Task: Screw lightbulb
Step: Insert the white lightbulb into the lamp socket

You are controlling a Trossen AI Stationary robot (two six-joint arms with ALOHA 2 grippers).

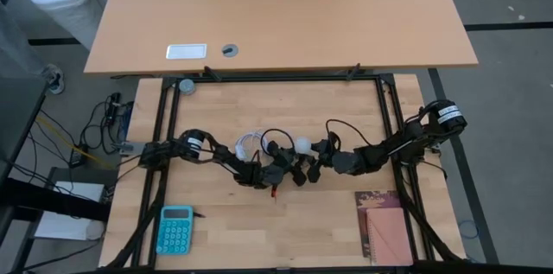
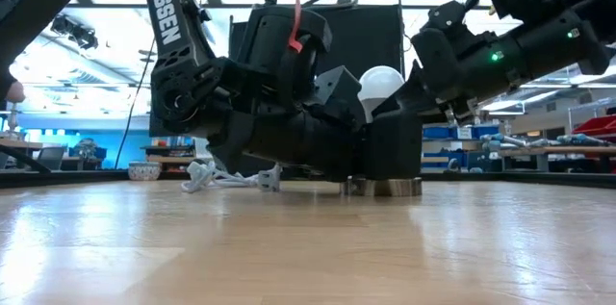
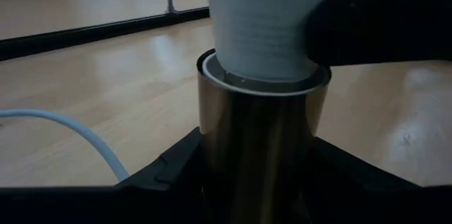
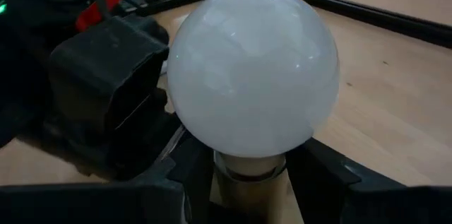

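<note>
The white lightbulb (image 1: 302,145) stands upright at mid-table with its narrow neck (image 3: 258,33) set into the top of a dark shiny socket cylinder (image 3: 261,139). The socket's silvery foot (image 2: 380,187) rests on the wooden table. My left gripper (image 1: 289,168) comes from the table's left, low and almost level, and is shut on the socket. My right gripper (image 1: 315,160) comes from the right and is shut on the lightbulb below its round globe (image 4: 251,68). In the low view the globe (image 2: 382,84) shows between the two dark hands. My left gripper pinches the socket cylinder's lower wall (image 3: 212,160) between its two fingers (image 3: 162,174), one on each side. They come almost level from the table's left. The socket stands upright with its foot on the table. My right gripper has the lightbulb's neck (image 4: 247,164), just under the globe, between its two fingers (image 4: 328,171). The fingers reach in slanting slightly down from the table's right. The lightbulb stands upright, its lower end in the socket; the left wrist view shows the neck going into the rim.
A coiled white cable (image 1: 249,143) lies just behind the left gripper. A teal calculator (image 1: 175,229) sits near the front left and a reddish notebook (image 1: 383,226) near the front right. A black frame (image 1: 276,77) borders the work area.
</note>
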